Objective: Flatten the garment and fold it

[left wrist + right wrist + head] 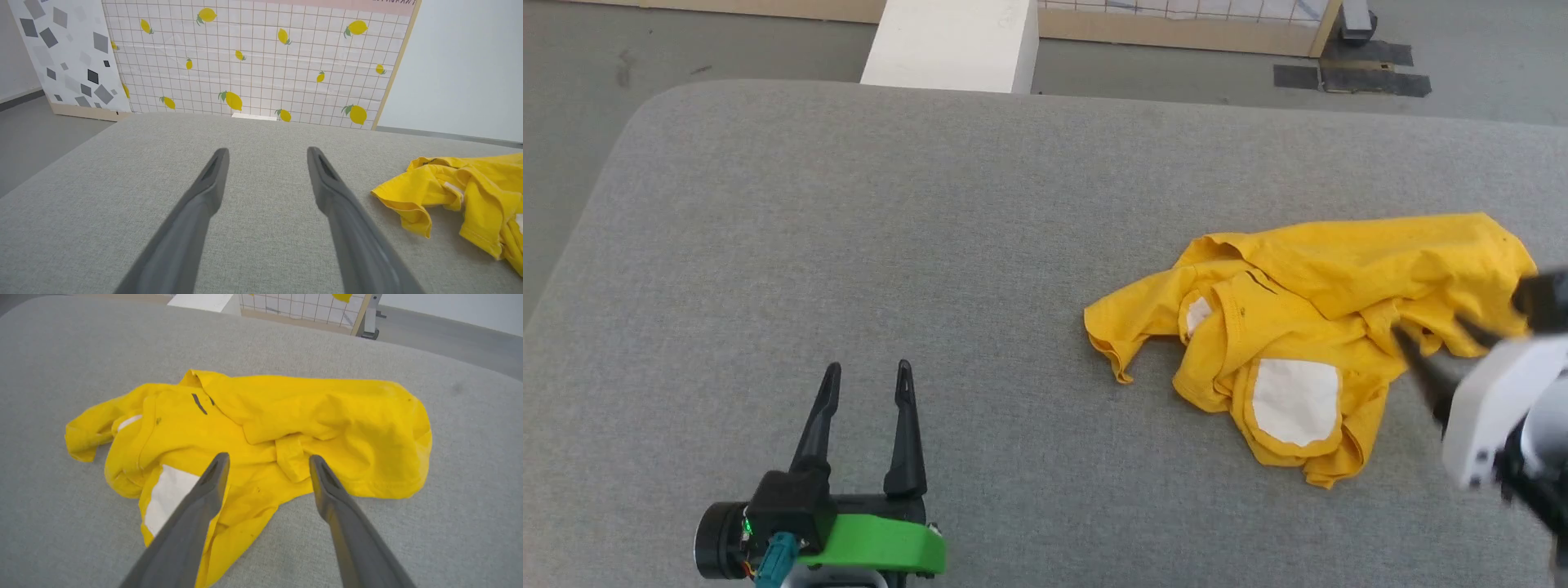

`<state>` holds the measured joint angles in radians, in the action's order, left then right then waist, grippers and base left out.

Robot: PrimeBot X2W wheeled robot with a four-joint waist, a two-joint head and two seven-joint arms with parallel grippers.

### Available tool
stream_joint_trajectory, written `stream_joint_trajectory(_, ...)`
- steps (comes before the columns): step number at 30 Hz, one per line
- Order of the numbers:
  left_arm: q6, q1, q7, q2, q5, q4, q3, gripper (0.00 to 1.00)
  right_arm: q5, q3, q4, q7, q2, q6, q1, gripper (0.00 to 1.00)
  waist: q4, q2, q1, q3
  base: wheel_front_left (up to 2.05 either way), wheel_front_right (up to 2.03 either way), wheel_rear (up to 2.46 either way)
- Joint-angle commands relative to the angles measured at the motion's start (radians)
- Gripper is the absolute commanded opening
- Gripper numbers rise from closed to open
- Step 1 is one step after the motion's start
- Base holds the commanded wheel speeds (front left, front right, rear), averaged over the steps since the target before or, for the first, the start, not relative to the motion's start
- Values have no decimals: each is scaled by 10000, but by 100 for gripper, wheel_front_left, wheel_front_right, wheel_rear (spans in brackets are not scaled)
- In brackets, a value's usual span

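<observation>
1. Yellow crumpled garment lies near the grey cushion's right edge.
2. Right gripper hovers over it, jaws wide, empty.
3. Left gripper, jaws spread, empty, is near the front edge.
4. White block and lemon-print panel stand beyond the far edge.

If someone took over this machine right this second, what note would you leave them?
Left end effector: open, empty, over the bare grey pad, apart from the shirt.
Right end effector: open, poised over the shirt's near edge, gripping nothing.
Shirt: a crumpled heap on the pad's right side, with a white patch showing.
Done: nothing is flat or folded yet.
Left: spread the shirt flat, then fold it.
</observation>
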<state>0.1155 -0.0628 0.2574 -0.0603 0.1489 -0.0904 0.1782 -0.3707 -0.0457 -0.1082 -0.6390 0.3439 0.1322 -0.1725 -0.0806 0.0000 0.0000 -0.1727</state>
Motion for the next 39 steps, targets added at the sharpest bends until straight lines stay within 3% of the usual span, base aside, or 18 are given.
stream_joint_trajectory(1,-40,-58,43,43,-96,-96,-14,100,-4,-47,-203,-263,-150,-15,570,100,5,0,0,-142,0,0,0)
stream_joint_trajectory(6,-64,61,43,55,-140,-163,49,100,273,-33,-175,-455,-325,-15,1560,100,-120,0,0,-523,0,0,0)
stream_joint_trajectory(12,-81,293,43,64,-206,-128,86,100,818,420,1059,-14,-386,-15,1333,100,-280,0,0,-826,0,0,0)
stream_joint_trajectory(13,-82,328,43,65,-212,-115,91,100,887,473,1325,17,-445,-15,1216,38,-294,0,0,-848,0,0,0)
stream_joint_trajectory(14,-81,353,43,67,-215,-103,96,100,961,594,1475,58,-427,-15,1120,0,-305,0,0,-859,0,0,0)
stream_joint_trajectory(19,-25,386,43,73,-218,-28,50,100,916,820,1715,368,-337,-15,554,0,-126,0,0,-706,0,0,0)
stream_joint_trajectory(22,-21,326,43,76,-189,18,29,100,841,422,1412,598,-201,-15,353,0,69,0,0,-478,0,0,0)
stream_joint_trajectory(29,-56,112,43,81,-125,78,-33,100,1191,-2247,347,660,-173,-15,1198,0,336,0,0,-26,0,0,0)
stream_joint_trajectory(35,-136,-164,44,82,-87,131,-51,100,1538,-4298,240,-318,-908,-15,3532,0,316,0,0,93,0,0,0)
stream_joint_trajectory(39,-168,-365,44,31,-62,203,-119,100,2013,-4845,715,-229,-1388,-15,4392,0,369,0,0,212,0,0,0)
